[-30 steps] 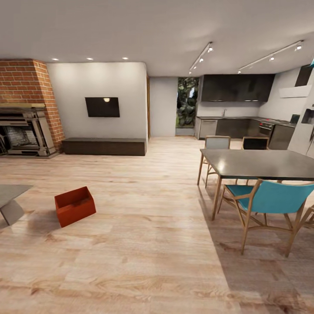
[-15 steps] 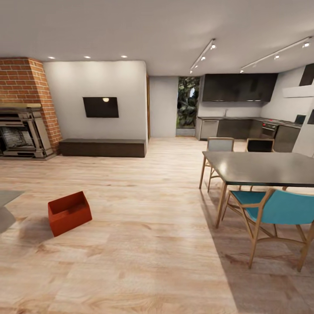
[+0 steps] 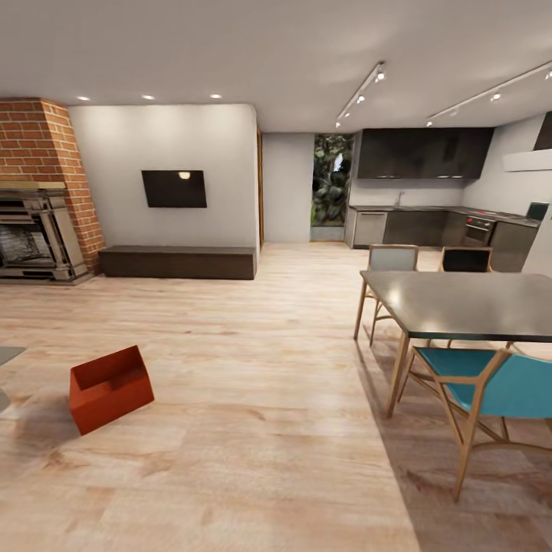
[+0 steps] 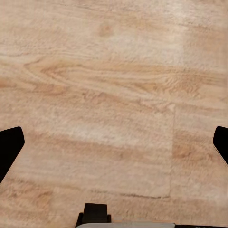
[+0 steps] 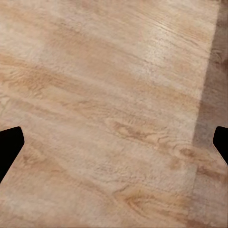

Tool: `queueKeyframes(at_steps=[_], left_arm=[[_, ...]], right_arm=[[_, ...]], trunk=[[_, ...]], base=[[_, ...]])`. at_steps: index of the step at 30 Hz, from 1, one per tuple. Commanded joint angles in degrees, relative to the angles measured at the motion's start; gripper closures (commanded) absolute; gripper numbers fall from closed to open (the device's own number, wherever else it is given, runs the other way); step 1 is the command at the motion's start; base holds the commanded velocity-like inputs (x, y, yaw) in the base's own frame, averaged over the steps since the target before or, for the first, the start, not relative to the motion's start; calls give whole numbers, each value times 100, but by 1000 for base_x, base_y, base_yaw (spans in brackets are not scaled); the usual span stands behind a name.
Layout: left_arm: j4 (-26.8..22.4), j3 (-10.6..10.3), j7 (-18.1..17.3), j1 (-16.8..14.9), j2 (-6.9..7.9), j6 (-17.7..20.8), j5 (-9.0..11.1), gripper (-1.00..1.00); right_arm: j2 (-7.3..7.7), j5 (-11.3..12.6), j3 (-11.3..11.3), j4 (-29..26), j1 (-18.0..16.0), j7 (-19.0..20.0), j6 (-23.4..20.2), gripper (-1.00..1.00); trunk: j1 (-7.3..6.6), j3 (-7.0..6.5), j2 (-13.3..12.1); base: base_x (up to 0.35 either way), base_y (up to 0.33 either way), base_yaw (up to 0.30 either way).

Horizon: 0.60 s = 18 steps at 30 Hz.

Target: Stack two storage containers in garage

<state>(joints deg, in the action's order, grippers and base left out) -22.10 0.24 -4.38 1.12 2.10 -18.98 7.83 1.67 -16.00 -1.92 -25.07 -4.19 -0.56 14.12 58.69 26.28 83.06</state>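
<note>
Nearest the robot is the light wood plank floor (image 3: 261, 460), which both wrist cameras look straight down on. The left gripper (image 4: 114, 142) has its dark fingertips spread to the far edges of its view with nothing between them, and the right gripper (image 5: 114, 142) is spread the same way over bare boards, so both are released and carrying nothing, probably held ready for a pickup. A little further out, off to the robot's left, one orange-red storage container (image 3: 110, 388) sits on the planks, open top up and turned at an angle to the boards; it is not yet in hand. To the right stands a dark dining table (image 3: 468, 303) with a teal chair (image 3: 491, 395) pulled close. Beyond are a low dark bench (image 3: 178, 262) under a wall-mounted television (image 3: 174, 188), a brick fireplace (image 3: 38, 192), and a dark kitchen (image 3: 429, 207) at the back.
</note>
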Motion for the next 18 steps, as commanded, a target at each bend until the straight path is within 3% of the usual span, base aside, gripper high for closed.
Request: queueKeyframes(at_steps=[1, 18], left_arm=[[-8, 3, -45, 2, 1, 0, 60, -100], [-7, 3, -45, 2, 1, 0, 60, -100]], right_arm=[[3, -9, -19, 2, -3, -6, 12, -100], [5, -9, -19, 2, -3, -6, 12, -100]], trunk=[[4, 5, 2], [4, 5, 2]], base=[[329, 0, 0], [329, 0, 0]])
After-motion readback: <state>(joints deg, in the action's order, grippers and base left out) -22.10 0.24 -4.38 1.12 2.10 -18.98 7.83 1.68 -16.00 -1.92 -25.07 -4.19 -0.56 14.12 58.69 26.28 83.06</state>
